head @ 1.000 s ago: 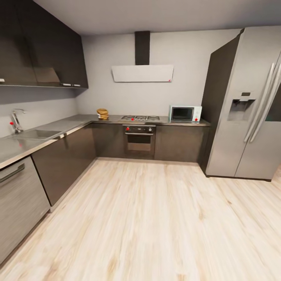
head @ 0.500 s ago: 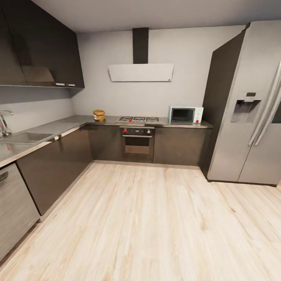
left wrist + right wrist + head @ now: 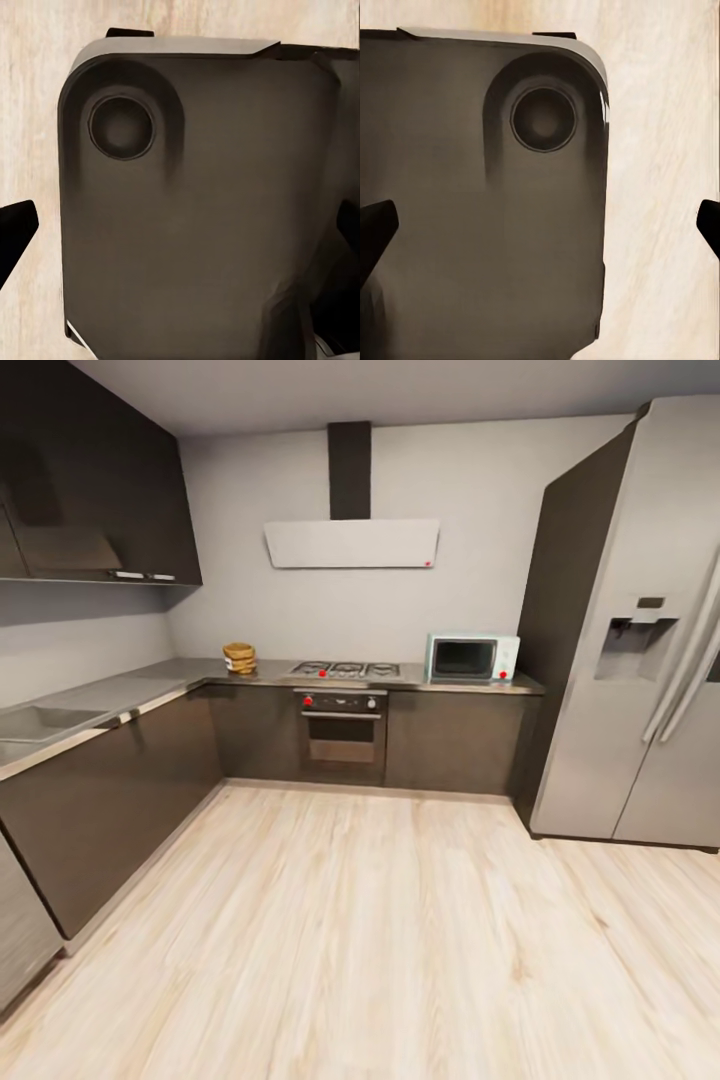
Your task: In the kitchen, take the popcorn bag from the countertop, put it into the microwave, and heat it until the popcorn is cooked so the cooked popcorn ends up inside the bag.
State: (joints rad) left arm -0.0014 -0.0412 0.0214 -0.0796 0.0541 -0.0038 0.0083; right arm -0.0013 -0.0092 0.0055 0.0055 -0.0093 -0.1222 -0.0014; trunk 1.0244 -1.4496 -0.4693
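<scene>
Approach phase: popcorn bag (image 3: 239, 658) on bench (image 3: 150, 682) left of microwave (image 3: 472, 658); drive straight, stop short. End effector states: both open and empty.

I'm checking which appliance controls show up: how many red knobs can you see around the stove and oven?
2: one on the hob front edge; one on the oven panel. Others may be too small to tell.

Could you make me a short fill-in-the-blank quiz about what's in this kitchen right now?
1. The microwave stands on the countertop between the stove burners and the tall ____.
2. The microwave's door is ____.
3. The popcorn bag sits on the countertop near the ____ of the L-shaped worktop.
4. The floor looks like pale ____.

Missing words: fridge; closed; corner; wood
</scene>
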